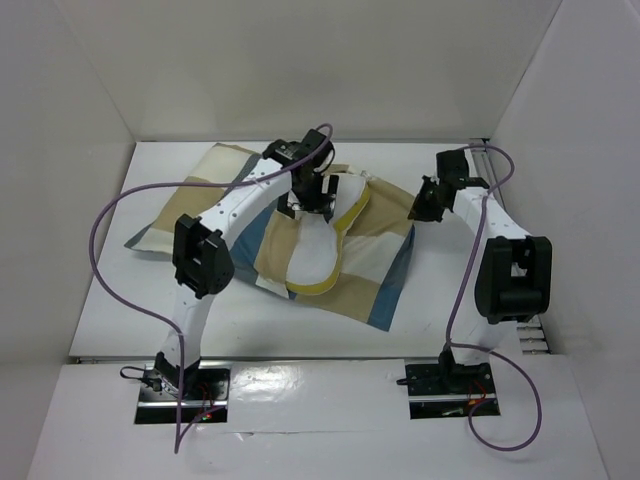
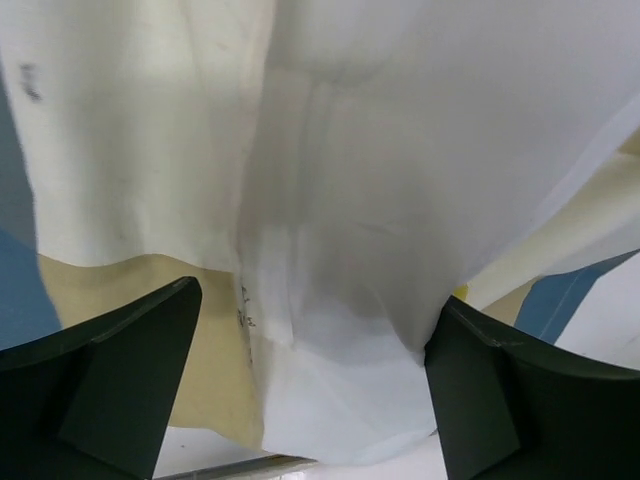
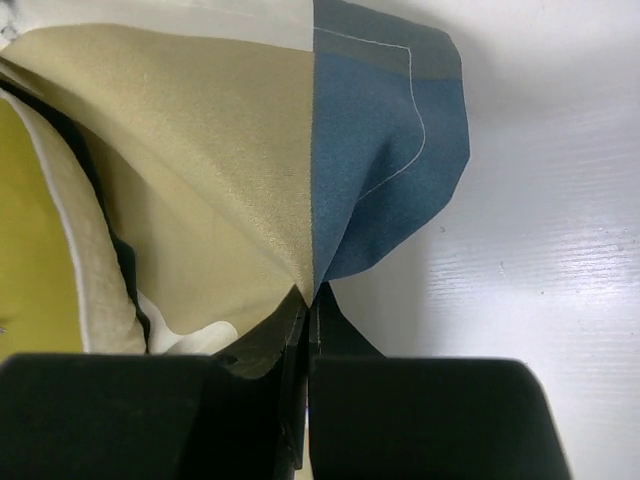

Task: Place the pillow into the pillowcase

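White, soft cloth fills the left wrist view: this is the pillow (image 2: 350,180), lying slack at the mouth of the pillowcase (image 1: 385,265), which is spread across the middle of the table (image 1: 300,330). From above, you see the pillow's white face and its yellow band (image 1: 316,287) curling out of the opening; how much of it is already inside cannot be told. The left hand (image 1: 317,197) hangs over the pillow with its fingers (image 2: 110,380) spread wide, loose white fabric below them and nothing gripped. The right hand (image 3: 308,305) is pressed together on a fold of the pillowcase, pinching it at the seam where a tan block meets a blue one, near its right edge. Judge both things as light, limp and without any stiffness: the pillow will likely sag and bunch wherever you lift it, and pushing on its middle should only dent it. Take it, then, by a firmer part, the banded edge or a corner, gathering enough cloth that the pinch does not slide off. The pillowcase is thin and looks smooth, so a small fold may slip; your right pinch at the stitched seam is a sound place. Lift that edge so the mouth stands open while the other hand feeds the pillow inward.
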Tool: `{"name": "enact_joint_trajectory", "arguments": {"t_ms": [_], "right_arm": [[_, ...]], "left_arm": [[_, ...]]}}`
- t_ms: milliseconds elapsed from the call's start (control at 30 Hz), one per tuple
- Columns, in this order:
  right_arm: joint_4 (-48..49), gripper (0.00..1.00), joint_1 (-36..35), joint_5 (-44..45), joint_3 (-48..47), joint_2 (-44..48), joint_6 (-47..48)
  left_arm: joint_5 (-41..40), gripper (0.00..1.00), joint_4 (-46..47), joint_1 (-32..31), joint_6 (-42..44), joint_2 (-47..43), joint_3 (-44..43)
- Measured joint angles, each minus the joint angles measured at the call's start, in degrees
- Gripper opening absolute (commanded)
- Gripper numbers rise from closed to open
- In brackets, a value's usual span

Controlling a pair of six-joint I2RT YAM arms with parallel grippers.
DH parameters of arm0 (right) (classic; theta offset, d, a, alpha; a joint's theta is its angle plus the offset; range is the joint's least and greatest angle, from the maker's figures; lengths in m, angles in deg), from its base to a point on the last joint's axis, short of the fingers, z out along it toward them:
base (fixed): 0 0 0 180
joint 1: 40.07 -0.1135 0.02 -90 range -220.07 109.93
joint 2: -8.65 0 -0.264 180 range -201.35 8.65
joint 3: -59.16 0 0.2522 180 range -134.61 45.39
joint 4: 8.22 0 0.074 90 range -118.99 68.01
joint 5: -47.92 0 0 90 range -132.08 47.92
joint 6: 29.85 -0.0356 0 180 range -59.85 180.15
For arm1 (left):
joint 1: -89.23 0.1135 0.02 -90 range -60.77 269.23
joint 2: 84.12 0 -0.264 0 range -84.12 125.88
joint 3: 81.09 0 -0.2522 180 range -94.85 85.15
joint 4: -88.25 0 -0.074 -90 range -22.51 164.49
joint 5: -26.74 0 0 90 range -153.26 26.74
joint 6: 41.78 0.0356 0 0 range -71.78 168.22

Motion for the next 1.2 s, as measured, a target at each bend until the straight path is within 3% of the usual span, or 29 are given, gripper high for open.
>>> {"name": "enact_joint_trajectory", "arguments": {"t_ms": [67, 133, 200, 233, 267, 367, 433, 500, 667, 733, 833, 933, 967, 1000, 1033, 1067, 1100, 1133, 1200], "right_arm": [[-0.04, 0.00, 0.00, -0.04, -0.02, -0.79, 0.17], [-0.24, 0.00, 0.00, -0.09, -0.02, -1.49, 0.26], [-0.28, 0.01, 0.00, -0.11, -0.09, -1.90, 0.44], [-0.48, 0.08, 0.00, -0.13, -0.24, -2.03, 0.55], [-0.74, 0.32, 0.00, -0.13, -0.39, -2.12, 0.61], [-1.97, 0.72, 0.22, 1.84, -1.53, -2.14, 0.87], [-2.56, 0.74, 0.72, 2.97, -2.93, -2.12, 1.29], [-2.64, 0.80, 1.49, 2.23, -4.00, -1.70, 1.38], [-2.10, 0.73, 2.69, -1.81, -4.28, 4.15, -0.63], [-0.55, 0.70, 0.98, -3.80, -4.35, 7.52, -2.16], [3.45, 0.70, -5.46, -6.38, -3.41, 9.62, -4.72], [7.08, 0.70, -13.03, -9.29, -0.39, 8.85, -6.91], [7.58, 0.70, -14.58, -9.97, 0.74, 8.37, -7.48], [7.76, 0.70, -15.82, -10.54, 1.84, 7.52, -7.98], [7.78, 0.70, -16.59, -10.78, 2.62, 6.62, -8.46], [7.76, 0.70, -17.09, -10.93, 3.08, 5.60, -8.81], [7.78, 0.70, -17.22, -10.97, 3.23, 4.74, -9.07], [7.98, 0.70, -17.68, -11.02, 3.26, 3.89, -9.20], [8.79, 0.72, -18.03, -11.30, 3.26, 2.54, -9.86]], "left_arm": [[-1.97, 0.98, -0.04, -1.88, 0.02, -0.09, 0.46], [-5.03, 0.89, -0.39, -3.80, -0.33, -0.09, 0.63], [-8.44, 0.89, 0.44, -5.03, -0.66, -1.11, 2.73], [-9.38, 0.88, 0.79, -5.18, -0.72, -1.75, 4.07], [-10.05, 0.86, 0.98, -5.18, -0.92, -2.40, 5.31], [-10.93, 0.77, 1.25, -4.90, -1.57, -3.48, 7.10], [-11.58, 0.60, 0.55, -4.72, -1.64, -3.74, 8.11], [-12.17, 0.59, -0.20, -4.52, -1.49, -3.74, 8.83], [-13.86, 0.84, -0.79, -3.89, -0.24, -3.74, 9.22], [-13.94, 0.84, -1.03, -3.67, 0.02, -3.74, 9.22], [-14.16, 0.77, -0.96, -3.61, 0.26, -5.07, 10.54], [-14.64, 0.60, -0.17, -3.48, 1.03, -10.14, 16.28], [-14.93, 0.50, -0.09, -3.45, 1.18, -11.91, 17.84], [-15.30, 0.50, 0.33, -3.45, 1.46, -14.14, 19.82], [-15.63, 0.51, 0.70, -3.45, 1.36, -15.98, 21.20], [-15.76, 0.63, 1.90, -3.28, 1.53, -18.82, 23.19], [-15.69, 0.63, 2.56, -3.21, 1.55, -19.93, 23.87], [-15.32, 0.75, 4.79, -2.93, 1.57, -22.08, 25.66], [-13.97, 0.81, 6.88, -1.51, 2.56, -25.57, 28.33]]}}
